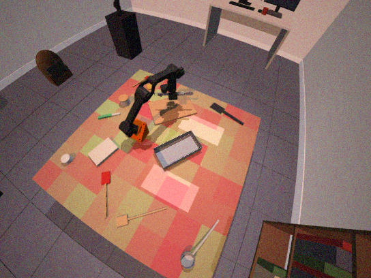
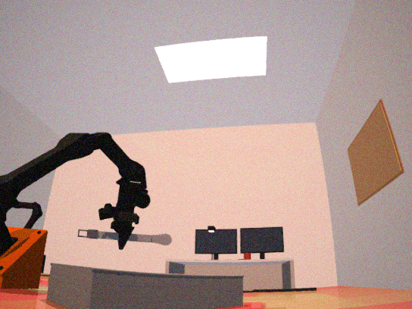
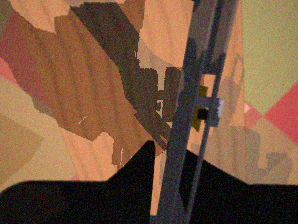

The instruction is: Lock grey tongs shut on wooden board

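Note:
The grey tongs (image 1: 187, 93) (image 2: 144, 238) (image 3: 187, 95) hang nearly level in the air. In the exterior view the ring end points left and the rounded tips right, with the tips slightly lower. Their two arms lie close together; whether the lock holds cannot be seen. My gripper (image 1: 172, 98) (image 2: 121, 247) (image 3: 160, 147) points down and is shut on the tongs near their middle. The wooden board (image 1: 158, 117) (image 3: 167, 25) lies below and carries shadows of the arm and tongs. The roasting tin (image 1: 172, 141) (image 2: 166, 291) stands nearer the top camera than the board, with nothing across it.
A black spatula (image 1: 217, 109) lies right of the board. An orange-topped jar (image 1: 123, 99) and a green marker (image 1: 108, 116) are to its left. A white block (image 1: 103, 152), a white cup (image 1: 65, 158), a red spatula (image 1: 106, 178), a wooden spatula (image 1: 122, 221) and a ladle (image 1: 187, 259) lie farther off.

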### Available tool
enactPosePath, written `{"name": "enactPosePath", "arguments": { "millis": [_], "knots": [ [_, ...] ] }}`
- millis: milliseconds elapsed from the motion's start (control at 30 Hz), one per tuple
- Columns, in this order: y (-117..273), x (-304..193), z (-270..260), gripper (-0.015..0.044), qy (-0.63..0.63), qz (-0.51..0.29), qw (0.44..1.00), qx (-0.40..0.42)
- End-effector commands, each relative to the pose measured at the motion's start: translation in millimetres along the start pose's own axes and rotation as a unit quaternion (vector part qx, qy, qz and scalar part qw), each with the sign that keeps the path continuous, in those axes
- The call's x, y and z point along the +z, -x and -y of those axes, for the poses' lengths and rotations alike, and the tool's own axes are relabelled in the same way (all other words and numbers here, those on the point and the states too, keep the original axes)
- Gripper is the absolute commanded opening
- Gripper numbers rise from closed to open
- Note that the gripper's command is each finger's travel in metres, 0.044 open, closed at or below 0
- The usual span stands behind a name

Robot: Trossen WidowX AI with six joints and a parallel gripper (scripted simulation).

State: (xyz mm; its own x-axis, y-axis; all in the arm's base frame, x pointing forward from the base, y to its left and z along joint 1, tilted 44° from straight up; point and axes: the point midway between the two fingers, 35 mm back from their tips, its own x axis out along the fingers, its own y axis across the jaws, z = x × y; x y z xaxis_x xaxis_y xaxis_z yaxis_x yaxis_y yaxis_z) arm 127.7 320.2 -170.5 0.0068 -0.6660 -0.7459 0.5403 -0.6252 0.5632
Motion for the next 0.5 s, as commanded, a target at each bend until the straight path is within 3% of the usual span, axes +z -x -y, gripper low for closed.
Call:
{"name": "enactPosePath", "arguments": {
  "millis": [0, 467],
  "knots": [
    [-6, -1, 0, -0.0150, 0.001, -0.002, 1.000, 0.000],
    [-29, -2, 0, -0.0150, 0.001, -0.002, 1.000, 0.001]
  ]
}}
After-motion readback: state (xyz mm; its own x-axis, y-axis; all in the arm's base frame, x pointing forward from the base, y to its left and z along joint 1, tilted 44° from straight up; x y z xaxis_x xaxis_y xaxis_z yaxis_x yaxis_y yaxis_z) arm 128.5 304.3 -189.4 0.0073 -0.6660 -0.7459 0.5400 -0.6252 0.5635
